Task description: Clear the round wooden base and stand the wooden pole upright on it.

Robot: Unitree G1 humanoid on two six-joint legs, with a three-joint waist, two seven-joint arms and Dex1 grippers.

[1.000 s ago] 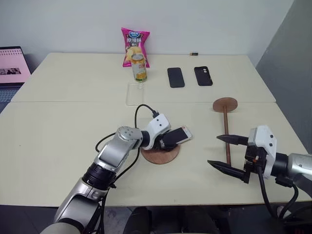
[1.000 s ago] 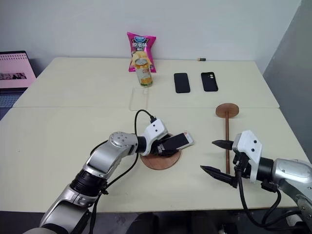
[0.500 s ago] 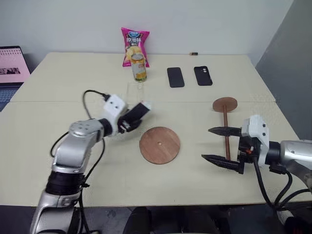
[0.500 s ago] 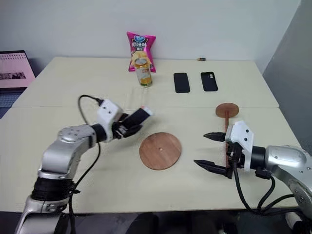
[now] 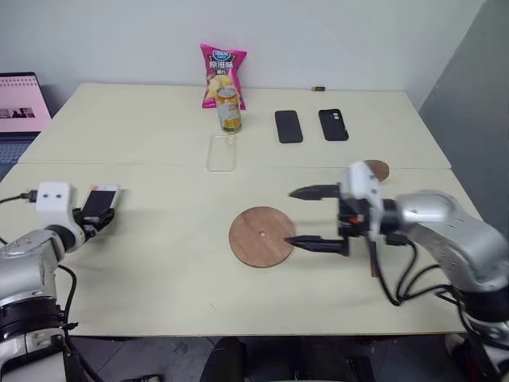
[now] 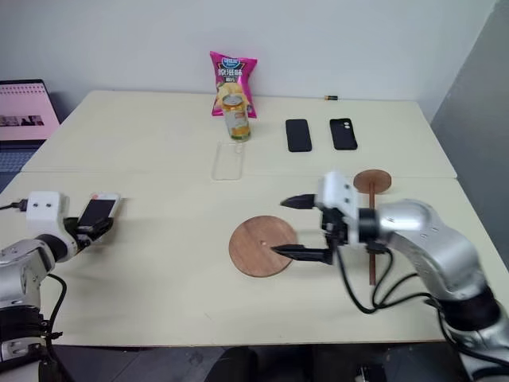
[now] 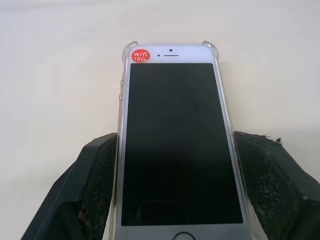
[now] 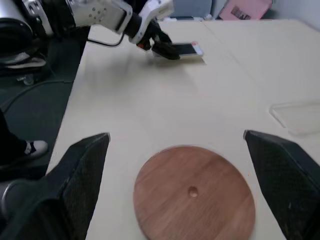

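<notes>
The round wooden base point(image 5: 261, 235) lies flat near the table's middle with nothing on it; its small centre hole point(image 8: 192, 190) shows in the right wrist view. My right gripper point(image 5: 289, 216) hangs open just beside the base's right edge, pointing left. The wooden pole point(image 6: 371, 267) lies on the table behind that arm, its end disc point(image 5: 376, 169) toward the far side. At the table's left side my left gripper point(image 5: 91, 219) is shut on a white phone point(image 7: 175, 150) in a clear case, which also shows as the phone point(image 5: 97, 205) in the head view.
A pink chips bag point(image 5: 223, 76) and a can point(image 5: 229, 110) stand at the back. A clear phone case point(image 5: 223, 151) and two black phones point(image 5: 287, 126) point(image 5: 333, 124) lie behind the base. A laptop point(image 5: 24, 111) sits far left.
My left arm has carried the phone off the base and swung it far to the left. The right gripper has moved left from the pole to the base's right edge.
</notes>
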